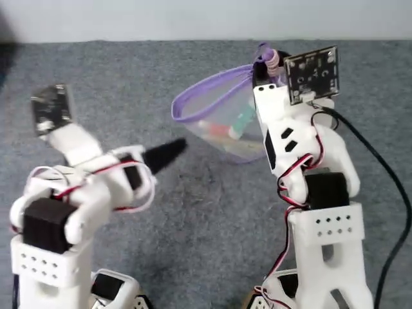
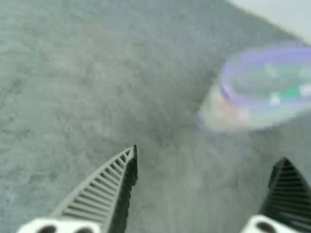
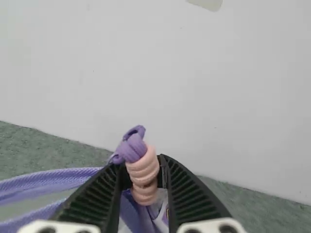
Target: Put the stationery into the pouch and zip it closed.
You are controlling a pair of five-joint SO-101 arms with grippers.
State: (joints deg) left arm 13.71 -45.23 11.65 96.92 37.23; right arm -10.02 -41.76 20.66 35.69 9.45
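Observation:
A clear pouch (image 1: 225, 119) with a purple zip rim hangs open and tilted above the grey table, with stationery (image 1: 226, 128) inside: a pink and a green item. My right gripper (image 3: 141, 187) is shut on the pouch's pink coiled pull (image 3: 142, 174) at its far end, holding the pouch (image 3: 43, 187) up; that pull (image 1: 271, 59) sits at the pouch's right end in the high view. My left gripper (image 2: 204, 182) stands open over the bare table, short of the blurred pouch (image 2: 262, 92), nothing between its fingers (image 1: 164, 154).
Grey carpet-like table surface (image 1: 206, 212) spreads between the two arm bases. A pale wall (image 3: 155, 63) rises just behind the pouch. A black cable (image 1: 380, 167) trails down the right side.

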